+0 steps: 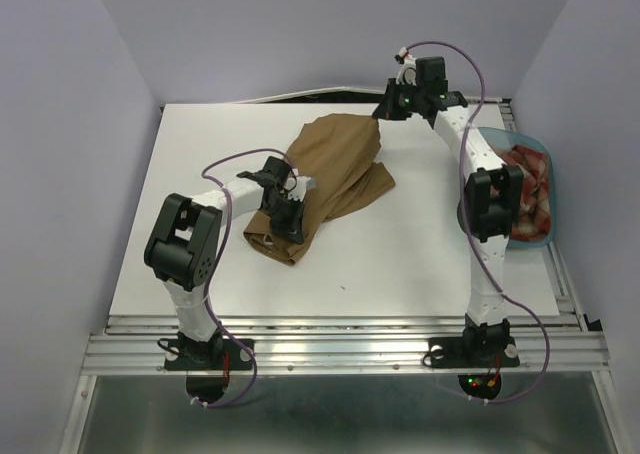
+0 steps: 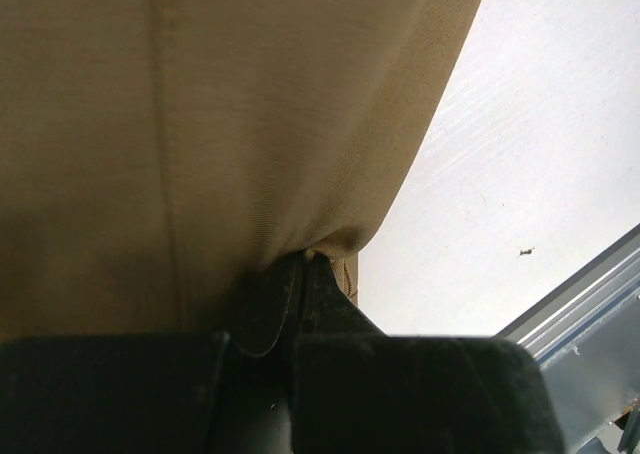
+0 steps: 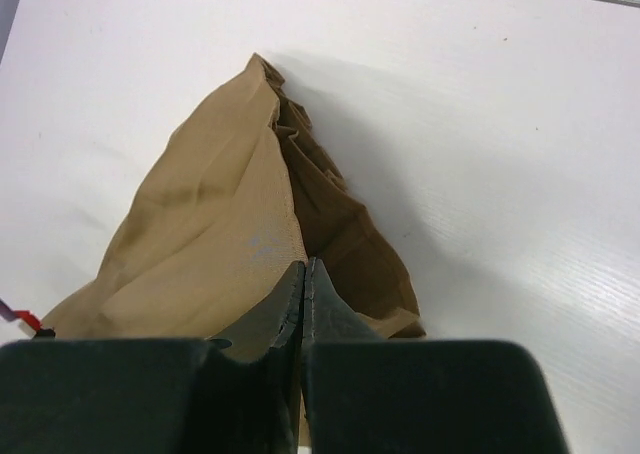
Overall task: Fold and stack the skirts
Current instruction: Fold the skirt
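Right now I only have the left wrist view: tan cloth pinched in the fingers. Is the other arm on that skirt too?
Observer: Yes. The right fingers are shut on the far end of the tan skirt. The left fingers hold its nearer end.
Reviewer: And the second skirt?
Observer: The plaid skirt lies bunched in the blue tub at the right edge of the table. Neither arm holds it.
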`<state>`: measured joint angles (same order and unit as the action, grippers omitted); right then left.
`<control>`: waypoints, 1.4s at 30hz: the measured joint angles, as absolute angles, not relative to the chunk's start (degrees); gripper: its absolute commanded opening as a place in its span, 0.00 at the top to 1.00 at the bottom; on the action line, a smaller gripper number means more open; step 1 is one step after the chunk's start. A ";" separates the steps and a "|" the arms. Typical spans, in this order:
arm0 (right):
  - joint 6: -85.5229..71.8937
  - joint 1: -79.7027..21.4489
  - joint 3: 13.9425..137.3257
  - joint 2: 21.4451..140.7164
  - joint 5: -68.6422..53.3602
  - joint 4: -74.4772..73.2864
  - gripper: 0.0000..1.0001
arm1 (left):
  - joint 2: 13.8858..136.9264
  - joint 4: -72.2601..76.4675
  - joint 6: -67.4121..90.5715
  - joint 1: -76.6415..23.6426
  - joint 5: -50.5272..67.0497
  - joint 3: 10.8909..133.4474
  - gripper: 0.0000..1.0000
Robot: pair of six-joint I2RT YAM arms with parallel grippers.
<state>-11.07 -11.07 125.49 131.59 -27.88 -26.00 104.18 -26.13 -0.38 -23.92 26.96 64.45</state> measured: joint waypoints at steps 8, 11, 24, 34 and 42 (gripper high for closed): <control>-7.14 -10.90 127.26 129.80 -22.81 -36.12 0.99 | 103.39 -25.06 -0.45 -23.94 26.92 63.44 1.00; -5.87 -10.83 124.29 128.90 -21.19 -37.34 0.99 | 103.31 -24.97 -0.64 -23.94 26.92 63.33 1.00; -1.21 -10.13 110.19 129.71 -14.98 -38.17 0.99 | 102.28 -24.95 -1.69 -23.94 26.09 62.63 1.00; 1.74 -10.24 110.00 133.71 -12.23 -35.79 0.99 | 96.49 -28.64 -6.79 -26.41 18.22 62.35 0.90; 3.27 -11.77 121.64 140.84 -9.76 -34.04 0.99 | 88.97 -32.62 -13.82 -35.11 10.83 62.35 0.14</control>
